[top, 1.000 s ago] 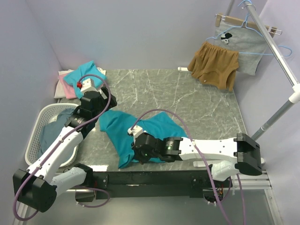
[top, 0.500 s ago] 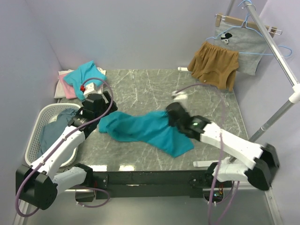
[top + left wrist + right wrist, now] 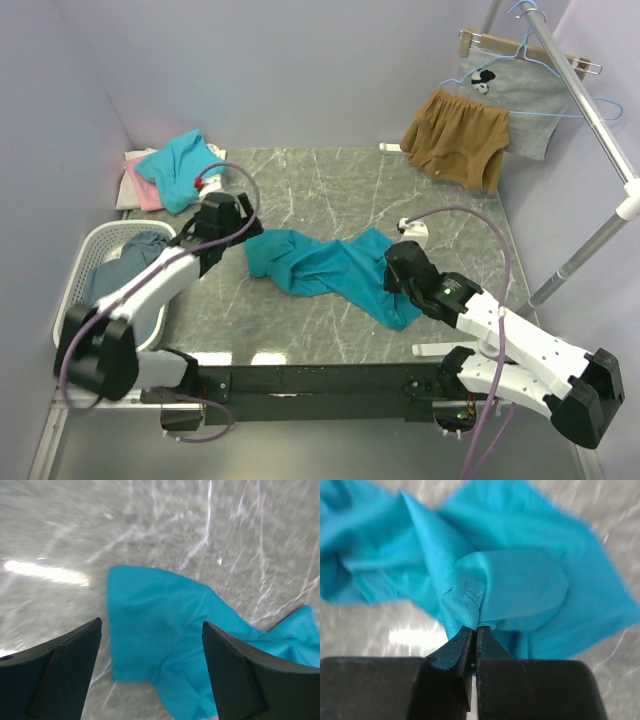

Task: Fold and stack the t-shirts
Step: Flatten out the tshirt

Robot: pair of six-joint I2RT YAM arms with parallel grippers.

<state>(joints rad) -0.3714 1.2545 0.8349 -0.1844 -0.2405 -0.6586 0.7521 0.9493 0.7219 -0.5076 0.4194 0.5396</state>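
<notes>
A crumpled teal cotton t-shirt point(image 3: 325, 268) lies stretched across the middle of the frame on the grey marble table point(image 3: 330, 190). The right gripper point(image 3: 473, 630) is clamped tight on a stitched hem at the shirt's right end. The left gripper point(image 3: 150, 630), fingers spread wide, hovers over its left end, near the white plastic laundry basket point(image 3: 72, 285) at the frame's left.

my left wrist view smears the marble table point(image 3: 150, 520) to a blur — the teal t-shirt point(image 3: 160, 645) runs out of frame.

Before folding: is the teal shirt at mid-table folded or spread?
Crumpled, not folded: the shirt bunches in wrinkles, one edge pinched by the right gripper.
</notes>
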